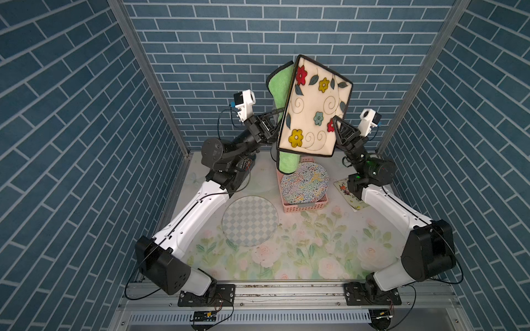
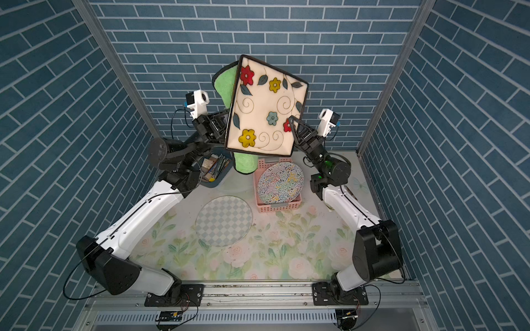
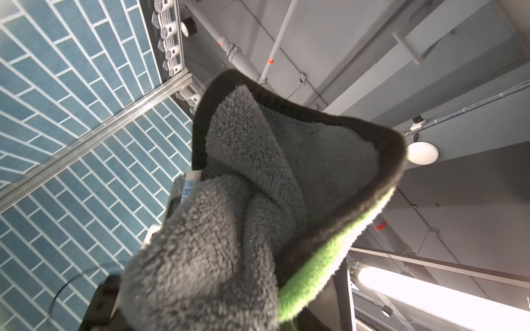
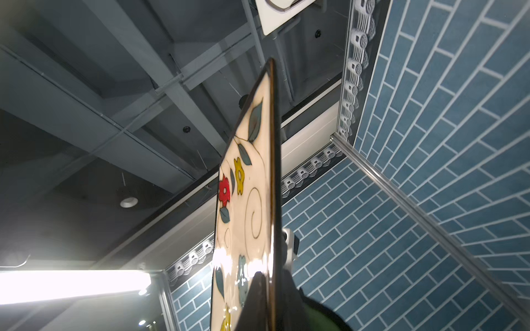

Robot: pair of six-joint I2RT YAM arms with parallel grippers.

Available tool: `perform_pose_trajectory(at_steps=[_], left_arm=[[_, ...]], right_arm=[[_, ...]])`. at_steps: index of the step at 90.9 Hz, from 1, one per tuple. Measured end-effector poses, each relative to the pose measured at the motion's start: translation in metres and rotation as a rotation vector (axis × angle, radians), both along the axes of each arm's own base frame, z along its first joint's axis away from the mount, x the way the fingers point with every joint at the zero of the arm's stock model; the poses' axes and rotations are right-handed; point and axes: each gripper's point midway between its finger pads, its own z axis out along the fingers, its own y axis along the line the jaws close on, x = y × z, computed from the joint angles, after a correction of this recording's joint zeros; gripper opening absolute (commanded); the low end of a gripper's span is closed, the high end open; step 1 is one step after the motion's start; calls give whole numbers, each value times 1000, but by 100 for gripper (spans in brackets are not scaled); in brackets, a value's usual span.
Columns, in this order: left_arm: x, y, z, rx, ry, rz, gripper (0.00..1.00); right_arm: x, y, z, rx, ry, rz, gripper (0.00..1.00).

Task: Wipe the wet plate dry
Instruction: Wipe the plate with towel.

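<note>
Tub point(image 2: 219, 180): dark, filled with pens, at the far left of the table point(image 1: 315, 258), partly under the left arm.
Left gripper point(image 1: 272, 120): raised high, jaws together and clamped on the cloth, tips hidden behind the floral plate.
Checked plate point(image 1: 249, 220): round, lying flat on the table, well below both grippers.
Cloth point(image 1: 279, 83): green on one face and grey on the other with a dark hem, bunched behind the floral plate; contact with the plate's back cannot be told.
Floral plate point(image 1: 315, 106): square, cream with a dark rim, held in the air, tilted with its painted face towards the top views.
Basket point(image 1: 304, 207): pink, on the table under the floral plate, with a round patterned plate point(image 1: 304, 183) leaning in it.
Right gripper point(image 1: 336, 120): pinched on the floral plate's right edge.
Card point(image 1: 347, 195): flat, partly under the right arm.
</note>
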Motion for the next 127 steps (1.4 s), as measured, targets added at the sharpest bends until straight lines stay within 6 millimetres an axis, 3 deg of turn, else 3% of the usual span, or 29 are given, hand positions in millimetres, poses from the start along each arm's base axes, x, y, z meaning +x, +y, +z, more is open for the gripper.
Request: perform_pose_trajectory(at_steps=[10, 19, 28, 36, 43, 51, 65, 76, 87, 95, 101, 108, 117, 122, 127], left_arm=[[0, 1, 11, -66, -18, -14, 0], [-11, -12, 12, -116, -12, -61, 0], [-21, -21, 10, -152, -3, -97, 0], [-23, -30, -4, -133, 30, -120, 0], [-17, -29, -15, -107, 46, -115, 0], [-5, -18, -17, -87, 56, -77, 0], [12, 3, -4, -102, 43, -11, 0], [3, 12, 17, -163, -16, -5, 0], [-22, 14, 26, -221, -47, -17, 0], [-34, 15, 8, -204, -18, -8, 0], [-38, 5, -22, -139, 33, -20, 0], [-31, -5, -62, -33, 109, -1, 0], [-23, -9, -106, 137, 183, 68, 0], [-19, -2, -116, 225, 188, 157, 0], [-16, 11, -112, 294, 175, 273, 0]], right_arm=[[-15, 15, -4, 24, -12, 42, 0], [-22, 20, 11, 35, -97, 47, 0], [-22, 10, 35, 58, -191, 25, 0], [-14, -10, 47, 74, -222, -23, 0], [-1, -27, 39, 77, -185, -74, 0], [10, -34, 12, 73, -87, -106, 0], [3, 1, -33, 58, 74, -47, 0], [-14, 22, -28, 97, 80, 8, 0], [-18, 21, -5, 123, -16, 12, 0], [-16, 17, 16, 121, -93, 5, 0], [-11, 9, 28, 114, -119, -16, 0], [2, -5, 28, 95, -118, -69, 0], [39, -26, 11, 55, -18, -195, 0], [63, -35, -11, 12, 73, -280, 0], [85, -42, -36, -42, 170, -364, 0]])
